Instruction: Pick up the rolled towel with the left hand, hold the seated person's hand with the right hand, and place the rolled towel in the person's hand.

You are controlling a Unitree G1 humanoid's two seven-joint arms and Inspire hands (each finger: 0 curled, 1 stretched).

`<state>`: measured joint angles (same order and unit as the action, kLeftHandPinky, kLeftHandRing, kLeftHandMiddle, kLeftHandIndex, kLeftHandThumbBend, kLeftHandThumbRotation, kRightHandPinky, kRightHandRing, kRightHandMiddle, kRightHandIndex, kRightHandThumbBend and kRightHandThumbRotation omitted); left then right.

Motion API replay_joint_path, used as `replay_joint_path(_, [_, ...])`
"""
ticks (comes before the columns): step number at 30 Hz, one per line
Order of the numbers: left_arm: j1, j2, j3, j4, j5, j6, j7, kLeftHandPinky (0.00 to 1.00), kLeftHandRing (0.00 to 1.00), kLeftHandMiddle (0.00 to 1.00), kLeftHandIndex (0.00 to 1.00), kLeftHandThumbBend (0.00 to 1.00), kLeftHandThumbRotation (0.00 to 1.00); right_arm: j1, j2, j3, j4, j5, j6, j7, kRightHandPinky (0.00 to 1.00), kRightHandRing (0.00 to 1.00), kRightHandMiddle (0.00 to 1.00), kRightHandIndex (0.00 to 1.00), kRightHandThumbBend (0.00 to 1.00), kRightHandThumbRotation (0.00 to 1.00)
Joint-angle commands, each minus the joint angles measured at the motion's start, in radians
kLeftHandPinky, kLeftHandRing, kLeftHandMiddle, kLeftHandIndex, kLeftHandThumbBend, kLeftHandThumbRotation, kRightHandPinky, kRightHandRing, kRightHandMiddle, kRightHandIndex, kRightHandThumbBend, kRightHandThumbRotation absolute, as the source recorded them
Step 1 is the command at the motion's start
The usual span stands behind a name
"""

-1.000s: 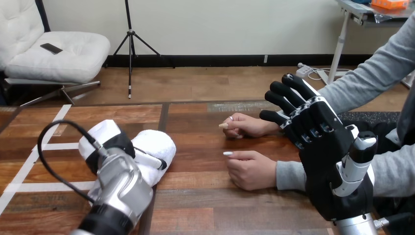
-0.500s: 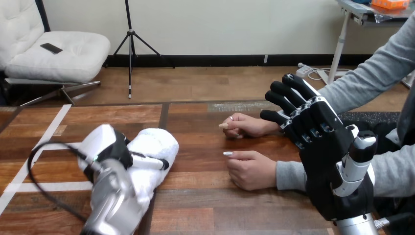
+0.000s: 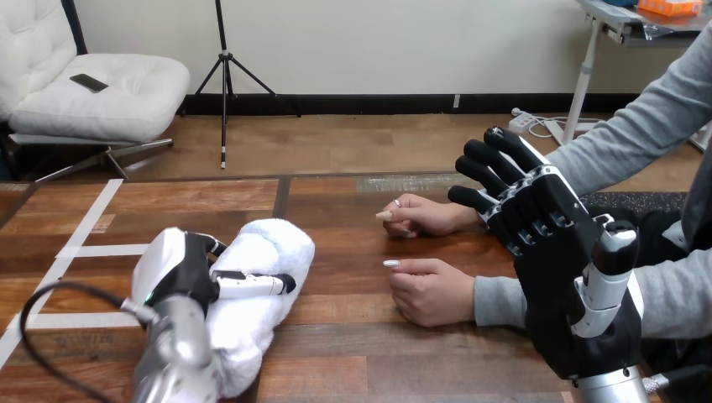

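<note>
**A:** Where is the rolled towel [image 3: 269,248]?

**B:** On the wooden table [image 3: 353,361], left of centre, with one end toward the robot. The left hand [image 3: 180,269] is on it, palm against its left flank and thumb [image 3: 252,284] laid across the top. The fingers on the far side are hidden, so I judge this a grasp rather than see a whole one. I cannot tell whether the towel rests on the wood or is just clear of it.

**A:** And the right hand [image 3: 546,252]?

**B:** Raised at the table's right side, with fingers straight and spread, holding nothing. It is apart from both of the person's hands. The nearer one [image 3: 432,294] lies palm down with fingers loosely curled, and the farther one [image 3: 424,214] rests just beyond it.

**A:** Which step is this, then?

**B:** The pick-up, I'd say. Nothing of the handover has begun.

**A:** What does the next move call for?

**B:** A firm closing round a soft roll, then a clean lift. The right hand must come down to the person's hand and take it gently. That palm likely needs to turn upward before the towel can go in.
</note>
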<state>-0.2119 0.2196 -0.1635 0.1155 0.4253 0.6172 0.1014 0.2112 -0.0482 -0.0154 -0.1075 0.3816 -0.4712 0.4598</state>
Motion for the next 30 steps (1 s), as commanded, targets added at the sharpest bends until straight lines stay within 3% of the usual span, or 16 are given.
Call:
replay_joint_path(1, [0.027, 0.001, 0.083, -0.232, -0.066, -0.136, -0.006, 0.13, 0.21, 0.3, 0.42, 0.63, 0.0, -0.047, -0.02, -0.016, -0.029, -0.003, 0.0, -0.003, 0.8, 0.86, 0.86, 0.86, 0.85, 0.96])
replay_joint_path(9, [0.095, -0.015, 0.122, -0.354, -0.14, -0.196, -0.022, 0.15, 0.24, 0.33, 0.41, 0.62, 0.0, -0.052, -0.023, -0.016, -0.026, -0.01, 0.005, -0.004, 0.8, 0.87, 0.86, 0.86, 0.84, 0.96])
replay_joint_path(17, [0.166, -0.035, 0.158, -0.448, -0.228, -0.314, -0.03, 0.2, 0.28, 0.36, 0.41, 0.62, 0.0, -0.057, -0.03, -0.016, -0.019, -0.042, 0.011, -0.014, 0.81, 0.87, 0.86, 0.87, 0.84, 0.96])
replay_joint_path(30, [0.222, -0.076, 0.19, -0.492, -0.294, -0.465, 0.007, 0.27, 0.33, 0.39, 0.42, 0.57, 0.0, -0.093, -0.096, -0.039, 0.018, -0.131, 0.04, -0.026, 0.82, 0.88, 0.88, 0.88, 0.87, 0.94])
